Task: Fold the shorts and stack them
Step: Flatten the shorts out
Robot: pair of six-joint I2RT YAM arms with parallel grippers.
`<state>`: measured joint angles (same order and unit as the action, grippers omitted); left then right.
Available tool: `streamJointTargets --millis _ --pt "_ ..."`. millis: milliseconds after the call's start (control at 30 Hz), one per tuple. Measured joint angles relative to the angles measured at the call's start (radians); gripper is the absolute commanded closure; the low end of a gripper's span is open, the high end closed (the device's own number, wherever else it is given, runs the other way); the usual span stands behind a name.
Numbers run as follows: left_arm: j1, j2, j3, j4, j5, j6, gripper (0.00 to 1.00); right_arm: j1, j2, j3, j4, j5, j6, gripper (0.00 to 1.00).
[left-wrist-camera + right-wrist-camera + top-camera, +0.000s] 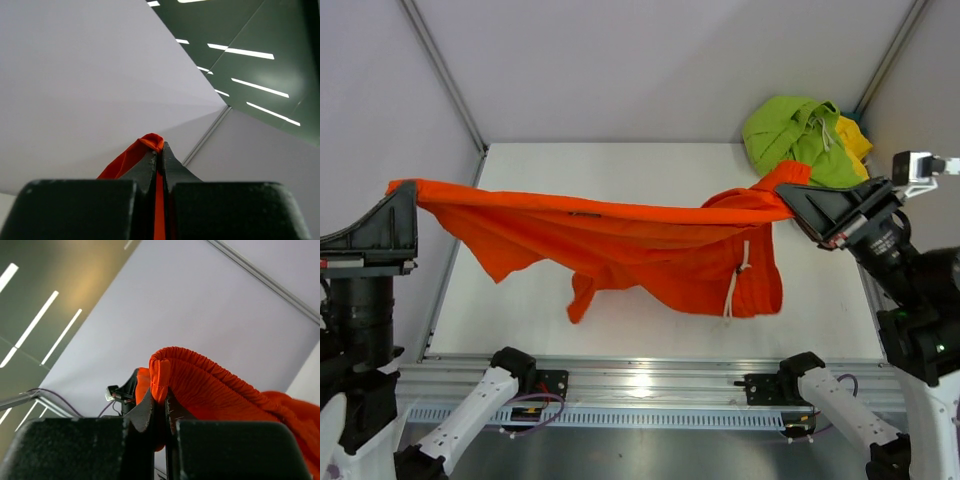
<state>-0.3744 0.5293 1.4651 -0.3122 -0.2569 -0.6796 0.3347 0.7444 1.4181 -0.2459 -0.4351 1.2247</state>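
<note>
orange shorts (620, 245) hang stretched taut above the table (620, 170). left gripper (408, 190) and right gripper (786, 192) each pinched tight on one end. lime green shorts (790, 135) heaped far right.

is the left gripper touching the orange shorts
Touching. The left wrist view shows the left gripper shut on a fold of the orange shorts, with fabric pinched in the closed jaws and poking out past the tips.
</note>
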Motion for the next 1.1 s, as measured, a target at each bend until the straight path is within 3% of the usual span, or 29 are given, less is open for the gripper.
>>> streamJointTargets --millis 300,467,567,667,767,1000,1067,1100 --pt "0.000 0.101 0.079 -0.014 0.004 -0.001 1.00 0.002 0.040 0.022 -0.008 0.053 0.011 1.00" --pt "0.019 0.339 0.072 0.024 -0.008 -0.007 1.00 -0.048 0.305 0.009 0.090 0.011 0.058 1.00" --pt "0.098 0.510 0.081 0.048 0.035 -0.033 1.00 -0.076 0.507 0.037 0.171 -0.019 0.093 1.00" --pt "0.203 0.702 0.137 0.043 0.107 -0.071 1.00 -0.092 0.747 0.144 0.200 -0.044 0.127 1.00" --pt "0.289 0.887 0.285 0.019 0.172 -0.103 1.00 -0.109 0.986 0.357 0.246 -0.089 0.185 1.00" --pt "0.417 1.278 0.916 -0.010 0.309 -0.154 1.00 -0.181 1.604 1.186 0.544 -0.185 0.437 1.00" --pt "0.430 1.272 0.894 0.038 0.338 -0.163 1.00 -0.219 1.655 1.187 0.696 -0.211 0.528 1.00" --pt "0.432 1.240 0.806 0.097 0.348 -0.169 1.00 -0.235 1.653 1.112 0.772 -0.221 0.565 1.00"
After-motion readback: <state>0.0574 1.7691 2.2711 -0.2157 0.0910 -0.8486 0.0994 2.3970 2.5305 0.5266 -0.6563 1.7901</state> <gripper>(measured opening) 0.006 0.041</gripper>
